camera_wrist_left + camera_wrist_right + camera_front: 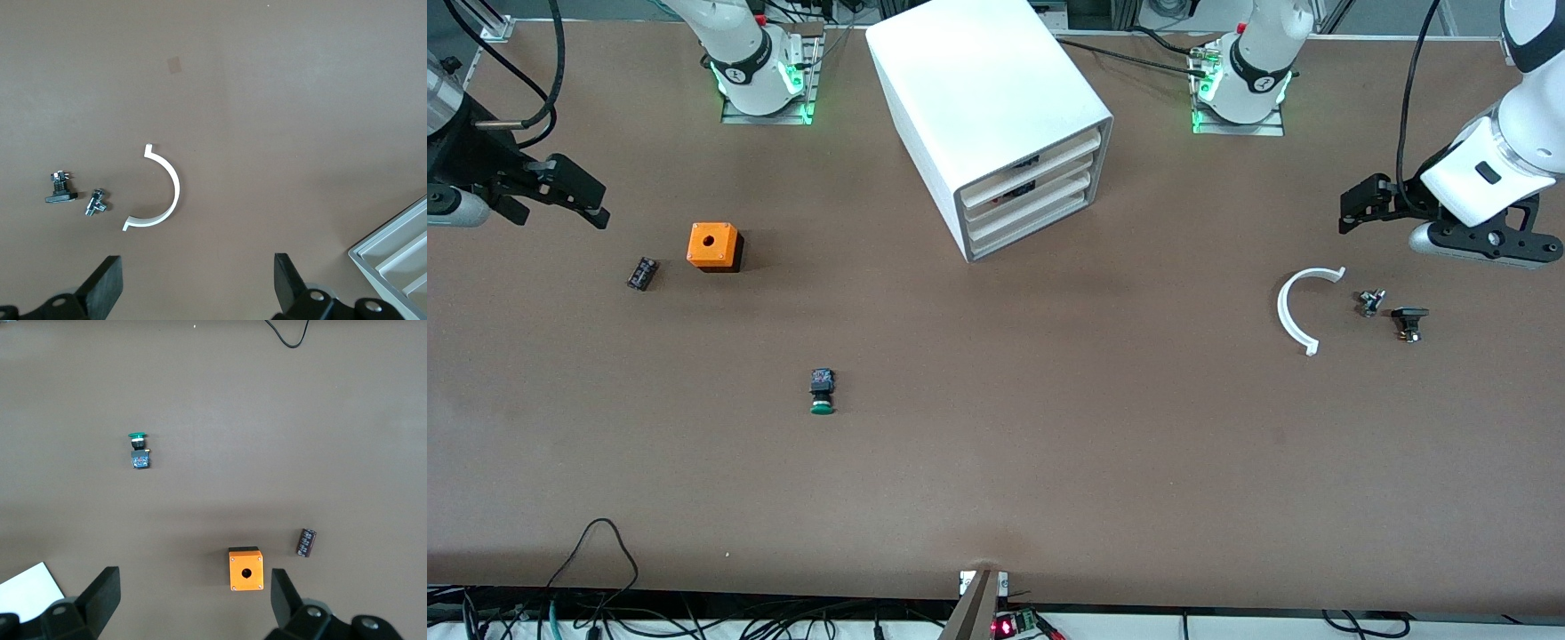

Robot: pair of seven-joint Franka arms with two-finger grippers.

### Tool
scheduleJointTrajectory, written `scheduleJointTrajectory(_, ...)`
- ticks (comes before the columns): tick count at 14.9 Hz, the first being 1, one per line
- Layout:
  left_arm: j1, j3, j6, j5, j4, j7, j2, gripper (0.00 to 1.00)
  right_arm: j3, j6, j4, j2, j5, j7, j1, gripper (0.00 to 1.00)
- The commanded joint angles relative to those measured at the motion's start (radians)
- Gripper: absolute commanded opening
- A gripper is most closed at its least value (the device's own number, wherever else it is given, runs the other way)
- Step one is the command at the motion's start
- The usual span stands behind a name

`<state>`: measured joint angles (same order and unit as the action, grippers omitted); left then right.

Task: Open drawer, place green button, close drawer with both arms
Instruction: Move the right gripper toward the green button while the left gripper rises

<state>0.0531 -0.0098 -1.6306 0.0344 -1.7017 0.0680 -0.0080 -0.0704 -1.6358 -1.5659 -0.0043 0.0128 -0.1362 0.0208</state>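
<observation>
Both pairs of jaws stand spread wide with nothing between them: the left gripper (1352,212) hangs over the table at the left arm's end, the right gripper (591,200) over the right arm's end, and each arm looks to be waiting.

The drawer (1032,224), lowest of three in the white cabinet (978,98), sits pushed in flush with the two above it. I would judge it a light, stiff plastic tray that slides easily; its shallow front lip looks like the place to hook a finger, though the smooth plastic may slip, and the whole cabinet might shift if pulled hard.

The button (823,392) lies on its side on the open table, well nearer the front camera than the cabinet, green cap pointing toward that camera. It appears small, hard and light; pinching across the black body should hold better than the rounded cap, which could roll out.

An orange cube (713,245) with a hole sits near the right gripper, a small black part (641,272) beside it. Toward the left arm's end lie a white curved strip (1294,311) and two small metal fittings (1371,302).
</observation>
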Motion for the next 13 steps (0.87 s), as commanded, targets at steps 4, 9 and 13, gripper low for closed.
scheduleJointTrajectory(4,0.005,-0.001,0.023,0.007,0.011,-0.004,-0.014,1.0,-0.002,0.024,0.041,0.015,-0.005,0.033,-0.009,1.0)
scheduleJointTrajectory(9,0.005,-0.003,0.021,0.007,0.013,0.0,-0.012,1.0,-0.006,0.014,0.024,0.03,-0.008,0.026,-0.004,1.0)
scheduleJointTrajectory(13,0.01,-0.018,0.144,0.025,0.037,0.006,0.011,1.0,-0.009,0.007,-0.02,0.043,-0.011,0.027,-0.004,1.0)
